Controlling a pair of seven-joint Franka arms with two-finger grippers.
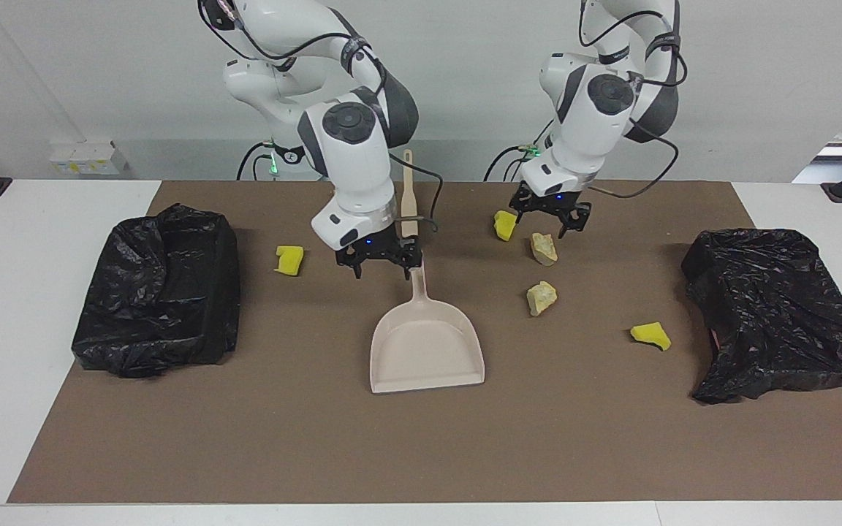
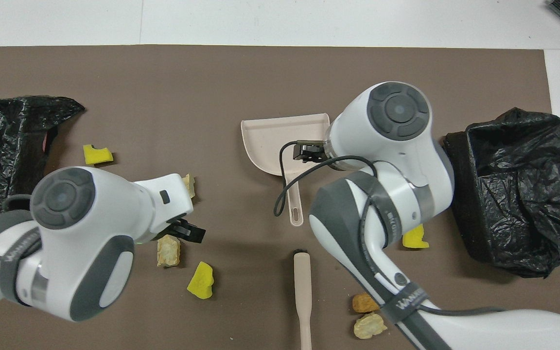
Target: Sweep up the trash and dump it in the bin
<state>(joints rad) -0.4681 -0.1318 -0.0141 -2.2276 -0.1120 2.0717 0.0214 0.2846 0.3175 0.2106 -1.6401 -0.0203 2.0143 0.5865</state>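
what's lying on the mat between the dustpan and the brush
Nothing: in the overhead view bare mat separates the dustpan handle's end from the brush head.

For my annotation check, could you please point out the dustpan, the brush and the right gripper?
dustpan [image 1: 427, 349]: facing view, bare pan floor.
brush [image 2: 302, 291]: overhead view, mid handle.
right gripper [image 1: 381, 269]: facing view, between fingertips.

Facing cam sits high across the table, looking back at both arms w/ the dustpan [image 1: 427, 343] mid-frame. Overhead cam looks steeply down from the robots' end, closer in. Both share mat around dustpan [image 2: 280, 146].
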